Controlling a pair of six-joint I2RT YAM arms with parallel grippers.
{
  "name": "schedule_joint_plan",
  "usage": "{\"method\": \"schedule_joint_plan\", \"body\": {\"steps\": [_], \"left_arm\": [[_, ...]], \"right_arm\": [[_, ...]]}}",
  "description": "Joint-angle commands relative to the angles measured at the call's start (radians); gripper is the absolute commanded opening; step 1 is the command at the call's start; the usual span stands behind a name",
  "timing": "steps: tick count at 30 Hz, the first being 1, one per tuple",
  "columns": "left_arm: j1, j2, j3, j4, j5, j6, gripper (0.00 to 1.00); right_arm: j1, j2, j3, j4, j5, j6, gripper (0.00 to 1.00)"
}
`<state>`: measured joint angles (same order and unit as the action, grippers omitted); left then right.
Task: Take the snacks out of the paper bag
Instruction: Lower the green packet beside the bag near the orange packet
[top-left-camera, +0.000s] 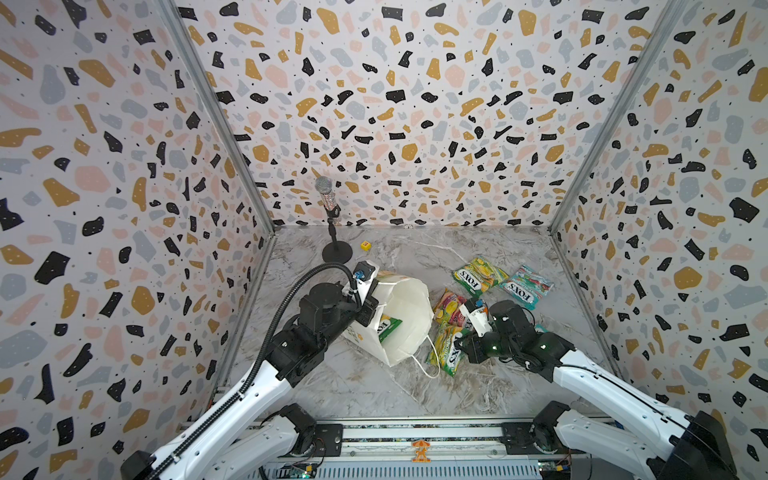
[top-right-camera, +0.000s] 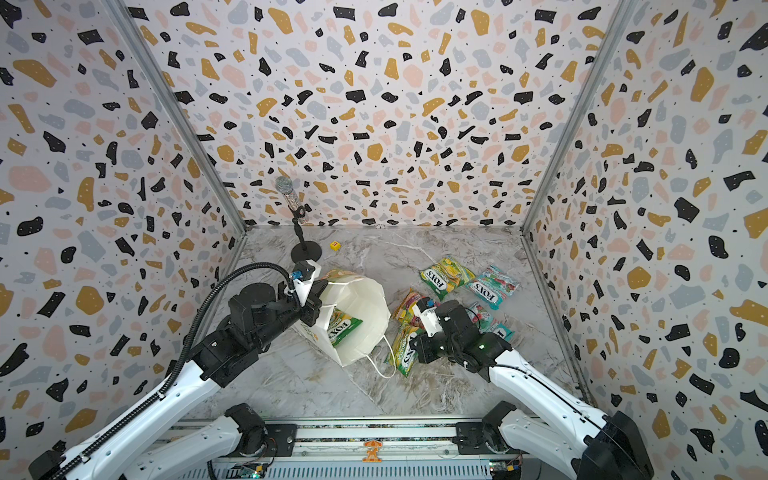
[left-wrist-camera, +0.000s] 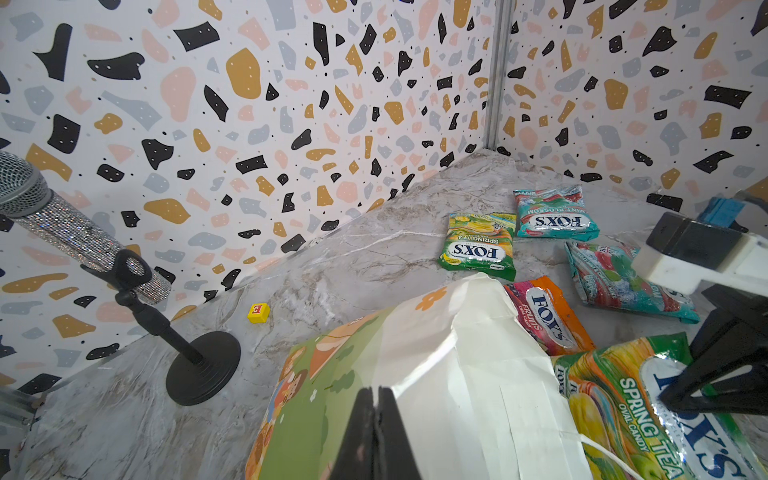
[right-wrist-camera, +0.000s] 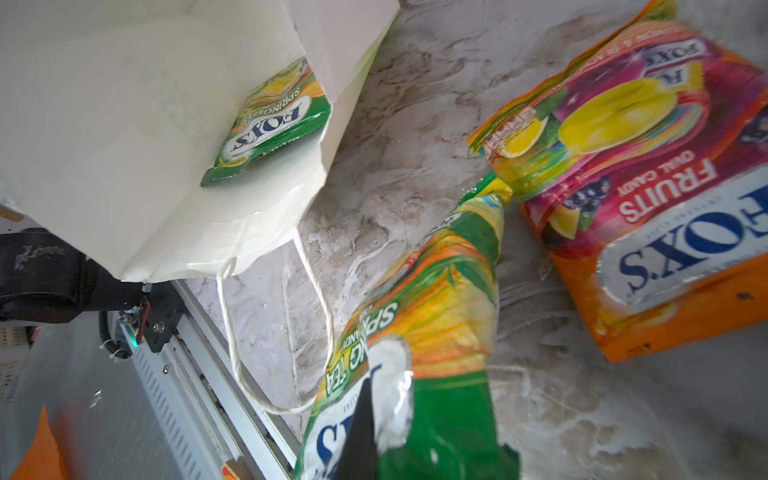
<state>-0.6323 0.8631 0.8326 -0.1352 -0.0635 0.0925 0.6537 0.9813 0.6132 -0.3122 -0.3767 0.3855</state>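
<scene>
My left end effector (left-wrist-camera: 376, 419) is clamped on the tipped white paper bag (top-left-camera: 405, 316) at centre frame. My right end effector (right-wrist-camera: 361, 436) pinches a green-yellow glossy candy pouch (top-left-camera: 446, 353) just right of the bag's mouth. I'd best set it clear, then reach for the green pouch (top-left-camera: 388, 326) lying inside.

The white paper bag (top-right-camera: 365, 303) lies tipped on the marble counter (top-right-camera: 291, 382), mouth open toward the camera, with a green Fox's pouch (top-right-camera: 344, 329) inside and a cord handle (top-right-camera: 384, 365) trailing, and the left tool (top-right-camera: 311, 312) is clamped on its left rim. Just right of it the right tool (top-right-camera: 417, 348) pinches a green-yellow pouch (top-right-camera: 401, 355) beside an orange-pink pouch (top-right-camera: 409, 302). Farther back a second green pouch (top-right-camera: 446, 276) and a teal pouch (top-right-camera: 494, 287) lie touching, and another teal pouch (top-right-camera: 484, 318) shows partly under the right arm (top-right-camera: 540, 386).
</scene>
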Motion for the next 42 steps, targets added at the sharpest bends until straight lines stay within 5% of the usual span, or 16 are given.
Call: {"method": "schedule_joint_plan", "body": {"steps": [1,26,31,35,42], "left_arm": [[0.000,-0.014,0.005,0.037,-0.018,-0.002,0.00],[0.000,-0.010,0.004,0.036,-0.016,-0.002,0.00],[0.000,-0.012,0.005,0.036,-0.018,-0.002,0.00],[0.000,-0.014,0.005,0.036,-0.018,-0.001,0.00],[0.000,-0.013,0.004,0.036,-0.017,-0.001,0.00]], "right_arm": [[-0.003,0.019,-0.009,0.128,-0.082,0.024,0.00],[-0.003,0.182,-0.037,0.049,0.137,0.010,0.01],[-0.002,0.204,-0.032,0.040,0.152,0.010,0.14],[-0.001,0.197,-0.030,0.037,0.181,0.012,0.36],[-0.001,0.168,-0.024,0.019,0.230,0.018,0.51]]}}
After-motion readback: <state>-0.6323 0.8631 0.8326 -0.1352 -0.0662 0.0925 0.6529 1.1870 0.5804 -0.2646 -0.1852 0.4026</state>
